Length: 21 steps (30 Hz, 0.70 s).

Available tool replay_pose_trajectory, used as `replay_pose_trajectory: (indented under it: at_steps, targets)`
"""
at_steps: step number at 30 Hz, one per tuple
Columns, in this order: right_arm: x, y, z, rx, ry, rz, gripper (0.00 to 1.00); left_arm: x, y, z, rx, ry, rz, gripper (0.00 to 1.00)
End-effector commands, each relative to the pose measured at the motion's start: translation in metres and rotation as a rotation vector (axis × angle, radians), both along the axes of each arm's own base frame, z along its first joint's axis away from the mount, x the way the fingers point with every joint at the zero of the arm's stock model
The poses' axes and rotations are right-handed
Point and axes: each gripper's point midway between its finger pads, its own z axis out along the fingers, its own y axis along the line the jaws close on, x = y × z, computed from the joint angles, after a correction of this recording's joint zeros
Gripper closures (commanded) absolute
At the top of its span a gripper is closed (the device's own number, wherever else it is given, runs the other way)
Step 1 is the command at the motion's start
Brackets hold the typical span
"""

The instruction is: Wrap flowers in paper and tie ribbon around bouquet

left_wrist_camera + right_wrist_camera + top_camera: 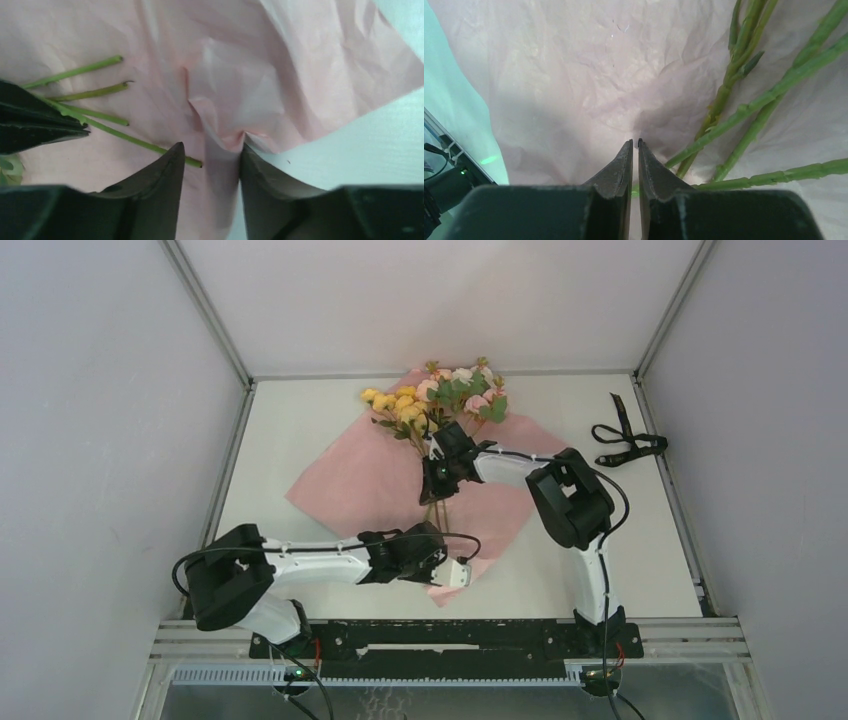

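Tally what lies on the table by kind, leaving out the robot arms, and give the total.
flowers, as a bunch: 1
paper, sheets: 1
ribbon: 1
Total: 3

Right claw [634, 143] nearly closed, thin slit between jaws, over pink paper [569, 75]; green flower stems [749, 111] just right.

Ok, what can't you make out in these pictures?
Right wrist view: whether the right end effector pinches the crinkled pink paper sheet; its own tips cover the contact.
Right wrist view: pink, yellow and white blooms, cut off beyond the top edge.
Top view: markings on the floppy black ribbon, too small.
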Motion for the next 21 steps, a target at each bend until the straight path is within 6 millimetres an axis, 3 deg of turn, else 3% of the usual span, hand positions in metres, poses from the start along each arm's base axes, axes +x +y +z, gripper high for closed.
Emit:
replay_pose_trajectory:
  at_steps: [1,3,6,10,15,18,21]
  targets:
    - [-0.001,-0.013,0.027,-0.035,-0.061,0.019,0.84,-0.003,0.017,-0.005,0.028,-0.020,0.009,0.60]
    - [-0.006,-0.015,0.039,-0.026,-0.073,0.049,0.83,-0.004,0.013,0.000,0.005,-0.009,0.012,0.73]
    - [-0.022,-0.010,0.080,0.069,-0.117,0.147,0.80,-0.006,0.007,0.008,-0.023,0.033,0.024,0.98]
    - [-0.048,-0.023,0.145,0.178,-0.267,0.304,0.74,-0.006,0.001,0.022,-0.077,0.127,0.056,1.00]
    - [-0.061,-0.064,0.197,0.266,-0.522,0.359,0.70,-0.002,-0.002,0.047,-0.195,0.312,0.121,1.00]
    - [-0.083,-0.080,0.201,0.272,-0.732,0.494,0.68,-0.005,-0.004,0.054,-0.237,0.412,0.127,1.00]
    - [-0.121,-0.083,0.194,0.270,-0.914,0.708,0.64,-0.007,-0.005,0.058,-0.271,0.512,0.142,1.00]
